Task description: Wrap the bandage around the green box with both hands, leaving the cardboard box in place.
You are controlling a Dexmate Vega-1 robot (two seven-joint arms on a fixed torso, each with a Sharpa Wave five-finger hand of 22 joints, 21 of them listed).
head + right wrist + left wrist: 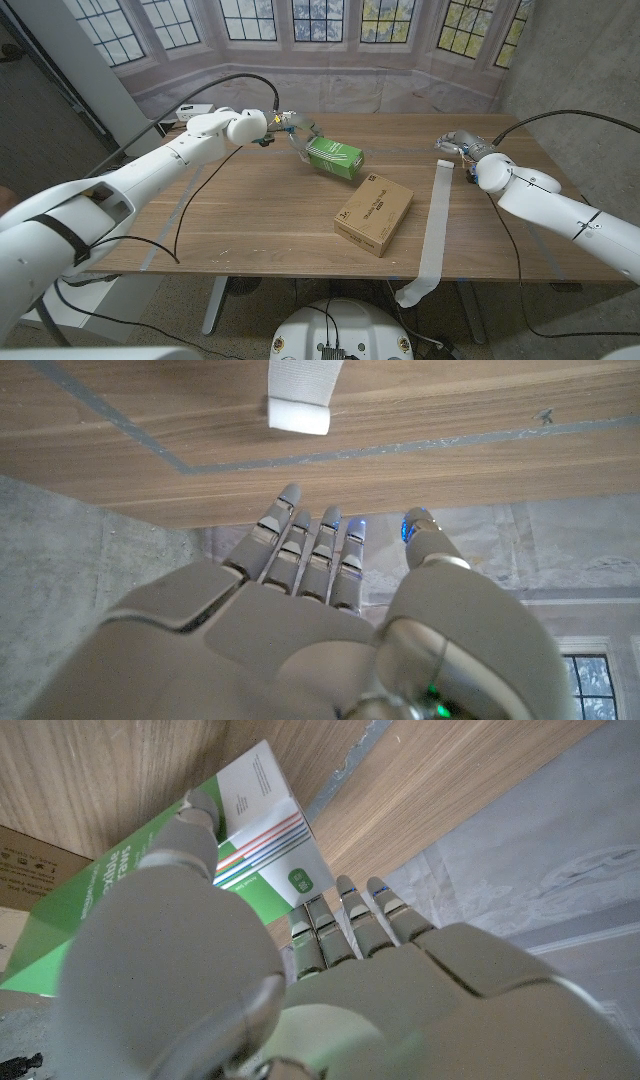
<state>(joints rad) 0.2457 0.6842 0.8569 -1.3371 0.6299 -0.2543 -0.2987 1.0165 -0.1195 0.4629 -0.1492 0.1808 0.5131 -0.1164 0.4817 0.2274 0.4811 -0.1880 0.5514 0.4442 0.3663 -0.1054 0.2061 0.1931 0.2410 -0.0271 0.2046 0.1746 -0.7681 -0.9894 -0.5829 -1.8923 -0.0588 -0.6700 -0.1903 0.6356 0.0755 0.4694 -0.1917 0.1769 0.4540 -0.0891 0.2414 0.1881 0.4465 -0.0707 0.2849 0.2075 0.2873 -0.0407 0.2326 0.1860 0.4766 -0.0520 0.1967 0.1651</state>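
Note:
My left hand grips the far end of the green box at the back middle of the table. In the left wrist view the thumb presses one face of the green box and the fingers reach along its white end. The brown cardboard box lies just in front of it. A long white bandage lies stretched out on the right, its near end hanging over the front edge. My right hand hovers open at the bandage's far end, apart from it.
A black cable from my left arm loops over the table's left part. A white device sits at the far left corner. Grey tape lines cross the wood. The cardboard box's corner shows beside the green box.

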